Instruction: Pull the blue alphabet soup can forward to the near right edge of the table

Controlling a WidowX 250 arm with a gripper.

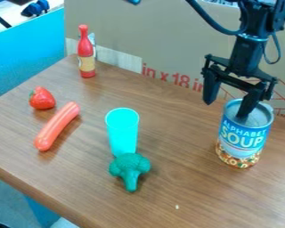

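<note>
Nearest the camera, a pale speck (177,207) lies on the wooden tabletop (186,182), with the green toy broccoli (130,167) farther back and to the left. The black gripper (226,110) hangs at the right with its two fingers spread well apart and nothing pinched between them. One finger hangs off the left side of the soup can (242,138); the other comes down over the can's top, its tip against or within the rim, I can't tell which. The can stands upright. Well left of it, the turquoise cup (122,131) stands upright, its base partly behind the broccoli. Farther left lies the orange-red toy sausage (57,126), slanting, with the red toy strawberry (42,98) near its far end. Toward the back, a red bottle (86,54) stands upright near the cardboard (151,33).
</note>
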